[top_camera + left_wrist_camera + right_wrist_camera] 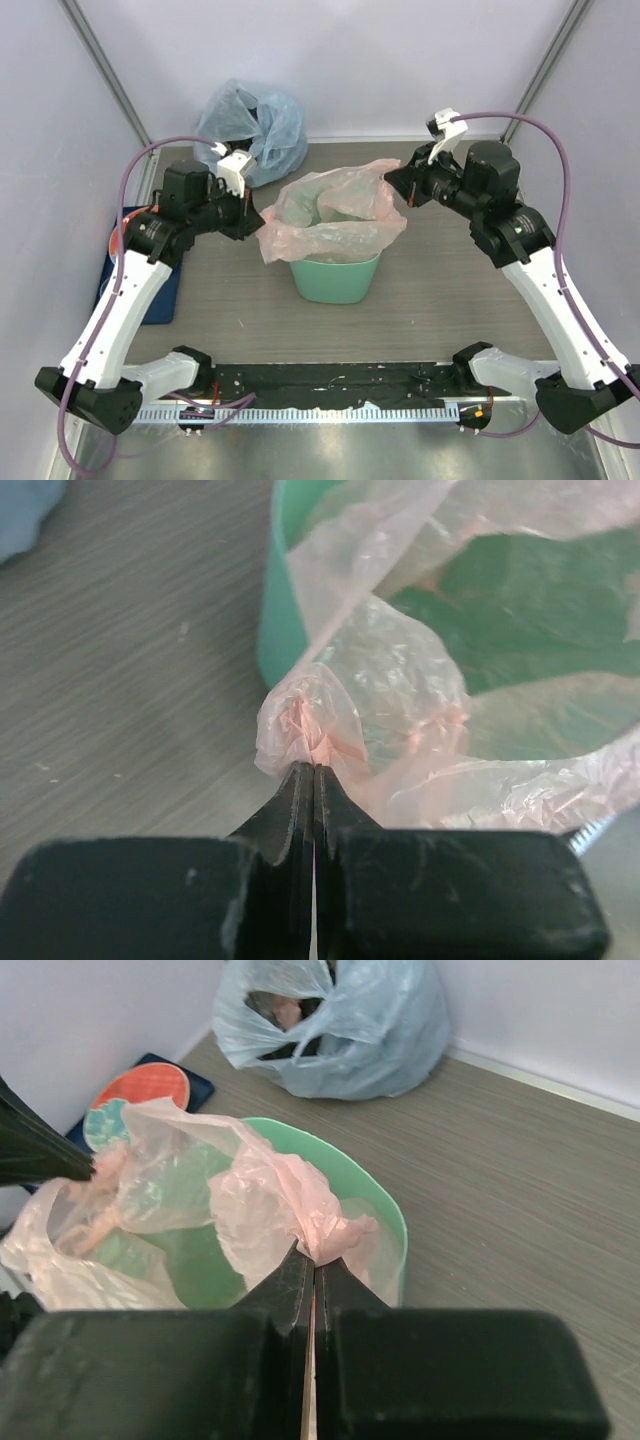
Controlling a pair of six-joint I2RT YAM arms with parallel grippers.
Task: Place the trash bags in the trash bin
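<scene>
At the middle of the table, the pale-pink trash bag [335, 215] sits in the mouth of the mint-green trash bin [335, 282]. Its body sags down inside, and its crinkled edge flares out over the rim on the left and the far right. We see green through the thin film, so the bag looks opened out rather than wadded.

We have both pincers on it. The left gripper [313, 770] is closed tight on a bunched fold of the pink edge, just outside the bin's left wall. The right gripper [305, 1257] is likewise clamped on a fold of the edge, at the bin's right rim. The film is stretched loosely between the two holds.

We judge this to be the seating step: the bag is mostly in, and its mouth is not yet settled around the rim. The next move probably calls for drawing both folds outward and down together, gently, since the film looks easy to tear or slip and the light bin could tip.

Beyond the bin, the bulging pale-blue bag [250, 125] rests against the far wall, and a dark blue flat item [150, 1085] lies at the left.
</scene>
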